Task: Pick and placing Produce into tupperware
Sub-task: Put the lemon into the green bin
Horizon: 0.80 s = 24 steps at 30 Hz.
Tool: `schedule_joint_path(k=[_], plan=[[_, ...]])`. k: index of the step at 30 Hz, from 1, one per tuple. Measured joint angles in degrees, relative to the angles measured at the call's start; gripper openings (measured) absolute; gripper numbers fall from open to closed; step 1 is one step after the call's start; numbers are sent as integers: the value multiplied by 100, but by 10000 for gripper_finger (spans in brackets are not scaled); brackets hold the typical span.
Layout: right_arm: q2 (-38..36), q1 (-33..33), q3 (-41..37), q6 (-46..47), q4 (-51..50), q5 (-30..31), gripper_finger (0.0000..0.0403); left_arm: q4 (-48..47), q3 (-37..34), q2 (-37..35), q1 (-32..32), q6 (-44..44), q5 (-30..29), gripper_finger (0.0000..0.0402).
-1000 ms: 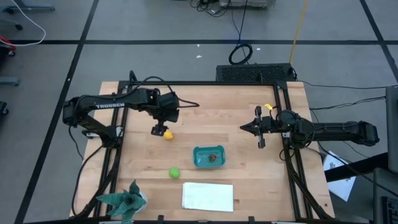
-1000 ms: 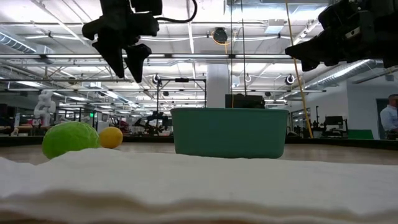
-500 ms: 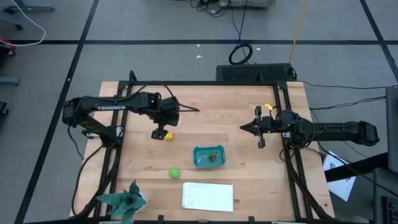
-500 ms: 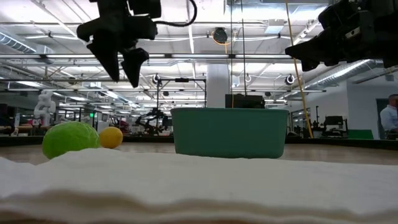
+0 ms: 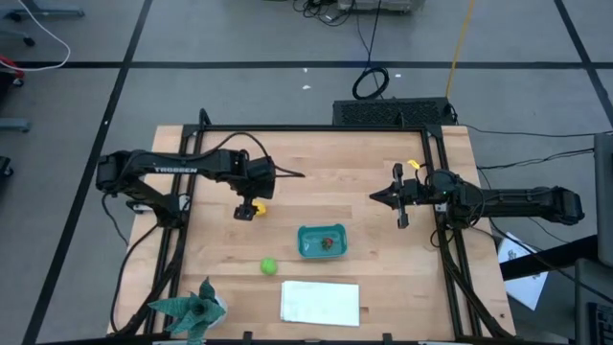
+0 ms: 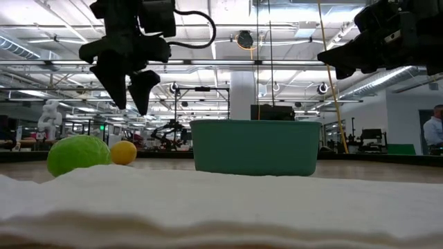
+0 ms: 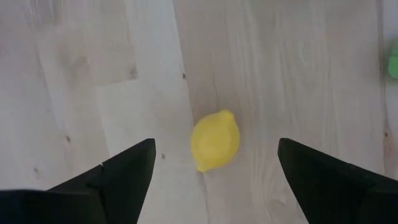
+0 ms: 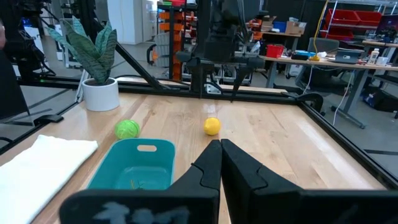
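A wooden table [image 5: 354, 196] with a black frame stands on a grey floor marked by dark lines. A flat white sheet [image 5: 320, 302] lies at the table's near edge, well apart from the left gripper and nearer the camera's side than the right gripper. A teal spiky plant [image 5: 192, 309] in a white pot [image 8: 101, 96] sits at the near left corner, far from both grippers. Beyond the table's far edge, past the right gripper, a coiled black cable [image 5: 371, 82] rests on the floor beside a black mat [image 5: 393, 112]. A yellow cord [image 5: 460, 43] hangs down from above nearby.
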Motion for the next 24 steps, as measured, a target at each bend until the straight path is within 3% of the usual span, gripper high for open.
schedule_joint_path(k=[9, 17, 24], plan=[[0, 0, 0, -1, 0, 1, 0, 384, -294, 11, -54, -505, 102, 344], [-2, 0, 0, 0, 0, 1, 0, 668, -487, 52, -353, 263, -22, 344], [0, 0, 0, 0, -2, 2, 0, 690, -633, 52, -407, 394, -103, 344]])
